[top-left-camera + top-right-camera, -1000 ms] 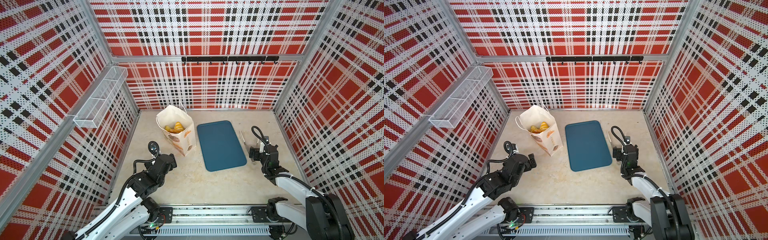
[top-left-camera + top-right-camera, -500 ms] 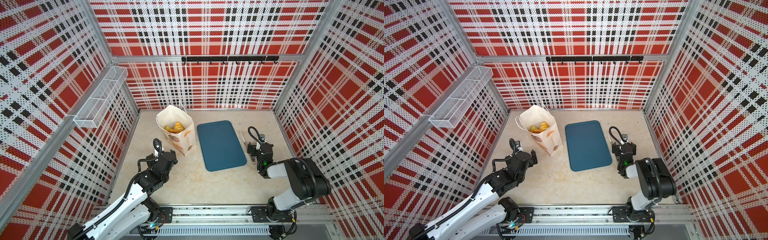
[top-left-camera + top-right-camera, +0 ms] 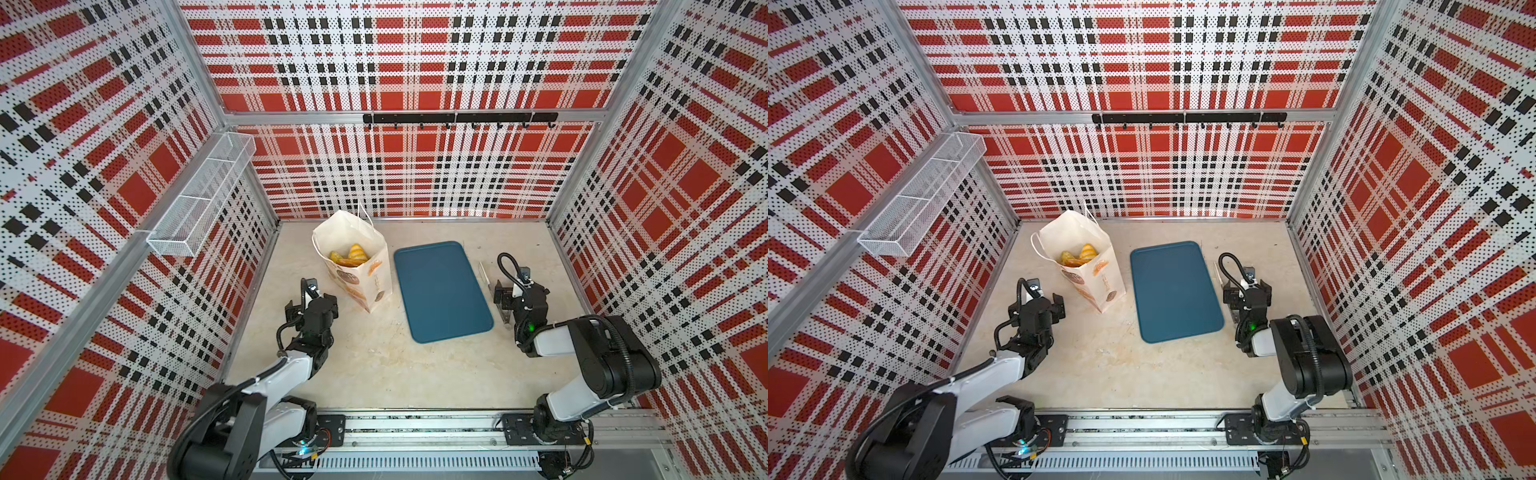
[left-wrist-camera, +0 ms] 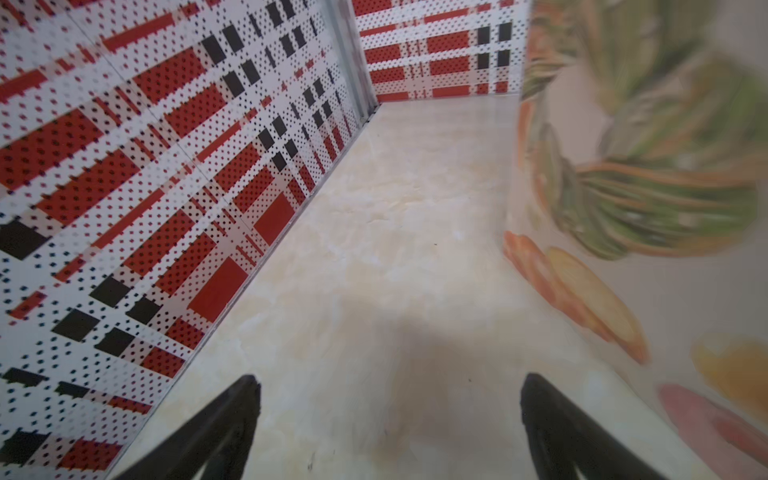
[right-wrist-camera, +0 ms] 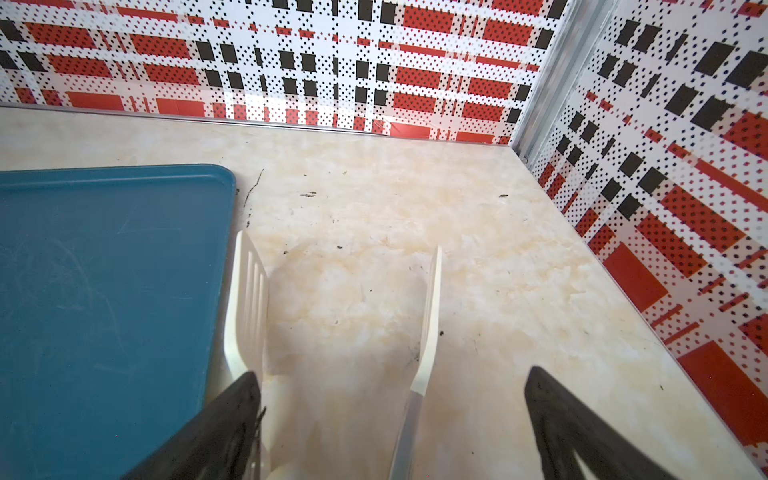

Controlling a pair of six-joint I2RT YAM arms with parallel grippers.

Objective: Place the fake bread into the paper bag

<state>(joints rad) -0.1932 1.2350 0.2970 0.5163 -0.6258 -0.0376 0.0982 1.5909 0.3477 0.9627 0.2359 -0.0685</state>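
Plainly, the bread (image 3: 352,257) sat inside the bag (image 3: 365,286) — a few golden-yellow pieces showed through its open mouth in both top views, and how many lay beneath them could not be told. The bag stood upright on the tabletop (image 3: 374,365) toward the back left, just beside the blue tray (image 3: 442,291), which lay flat near the middle. The left pincer (image 3: 311,302) hung low near the bag's left front side, apart from it, its jaws spread wide and holding nothing. In the left wrist view the two dark fingers (image 4: 232,415) framed the tabletop, with the bag's printed side blurred close by. The right pincer (image 3: 519,293) sat low just beyond the tray's right edge, jaws likewise wide apart. White tongs (image 5: 247,299) lay on the tabletop between those jaws — one blade ran close along the tray-side finger, whether touching it could not be told, and the other blade lay clear in the gap. A wire basket (image 3: 199,199) was fixed to the left wall and a black hook rail (image 3: 459,118) to the back wall
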